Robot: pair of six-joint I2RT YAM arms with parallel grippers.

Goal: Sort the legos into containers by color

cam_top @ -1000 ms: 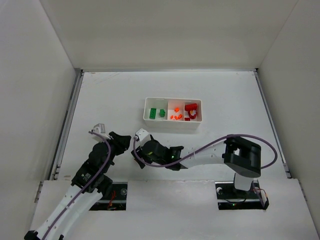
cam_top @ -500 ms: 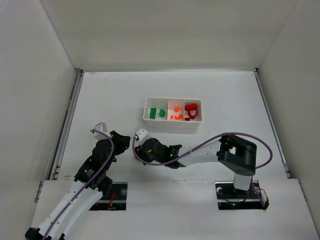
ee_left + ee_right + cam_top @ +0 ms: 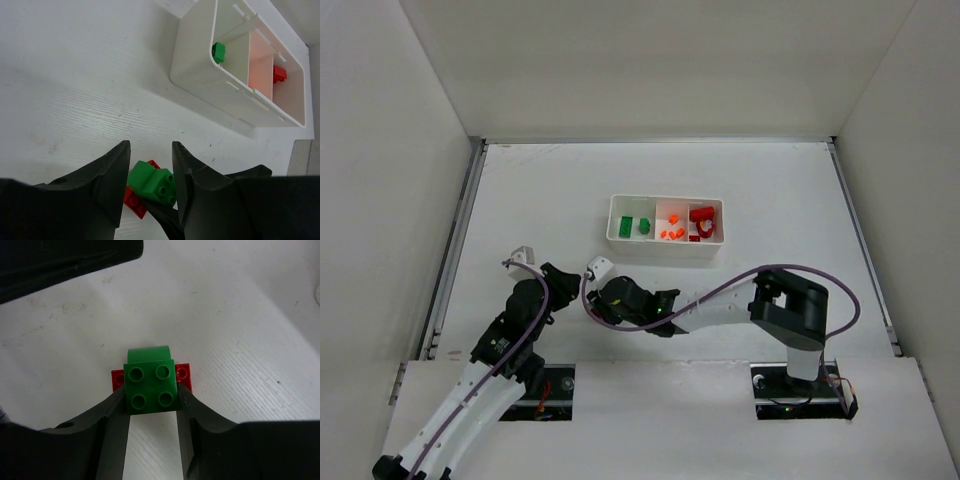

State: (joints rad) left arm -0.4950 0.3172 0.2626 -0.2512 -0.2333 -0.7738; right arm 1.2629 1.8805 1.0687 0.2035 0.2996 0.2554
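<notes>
My right gripper (image 3: 151, 391) is shut on a green brick (image 3: 150, 382) joined on top of a red brick (image 3: 183, 372), low over the table. In the left wrist view this green brick (image 3: 152, 184) and red brick (image 3: 134, 200) show between and beyond my left gripper's (image 3: 150, 152) narrowly open jaws, which do not grip them. In the top view the left gripper (image 3: 563, 284) and right gripper (image 3: 592, 292) meet tip to tip and hide the piece. The white tray (image 3: 665, 201) holds green bricks (image 3: 634, 226) on the left, orange pieces (image 3: 672, 232) in the middle and red bricks (image 3: 702, 222) on the right.
The tray (image 3: 197, 80) lies ahead and to the right of my left gripper. White walls enclose the table on three sides. A purple cable (image 3: 820, 275) loops over the right arm.
The right arm has shifted slightly left, bringing the joined piece closer to the left gripper. The left gripper has barely moved.
</notes>
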